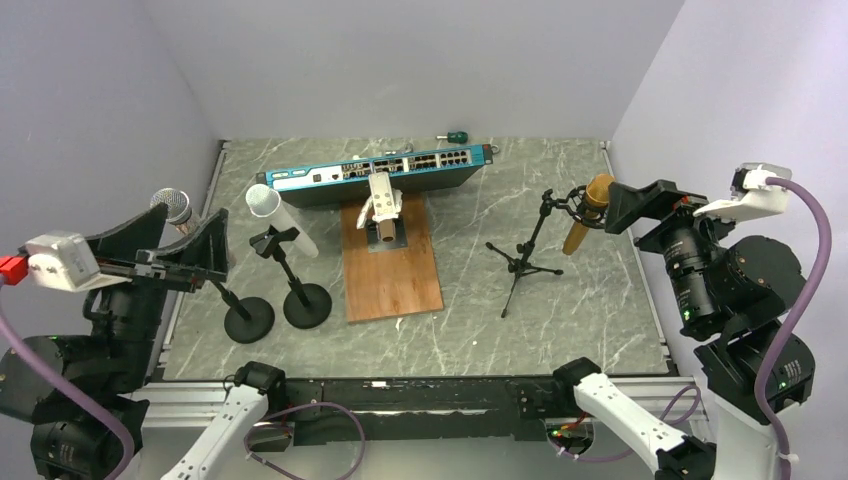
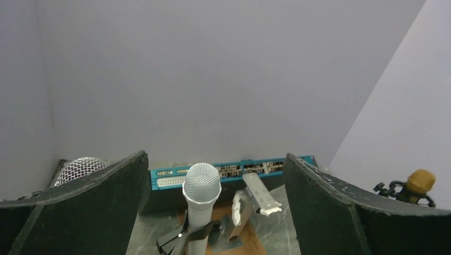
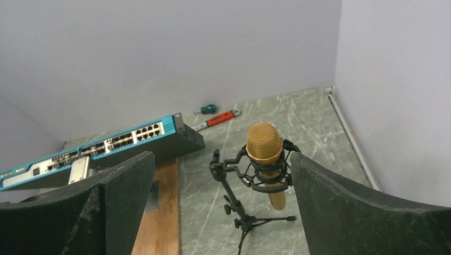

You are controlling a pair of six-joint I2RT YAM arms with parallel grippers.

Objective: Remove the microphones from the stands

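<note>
Three microphones are seen on the table (image 1: 600, 300), each held in its own stand. A gold microphone (image 3: 264, 143) is clamped in the ring mount of a black tripod stand (image 3: 239, 204) on the right half of the table. Its long axis is close to vertical, with the mesh head pointed up and the body hanging below the mount; from above a slight lean is seen, with the head tipped toward the far wall.

The right gripper (image 3: 222, 156) is held just beside this microphone with its jaws spread wide and nothing gripped. The gold head is framed between the two fingers without being touched.

On the left half, a white microphone (image 1: 280, 220) is clipped to a round-based stand (image 1: 300, 290). It is tilted, with its silver head raised toward the far left. A third microphone (image 1: 175, 208) with a silver grille is partly hidden behind the left gripper (image 1: 185, 240), which is likewise fully spread and empty.

A blue network switch (image 1: 380, 172) is laid along the far side, with a wooden board (image 1: 395, 270) in front of it.
</note>
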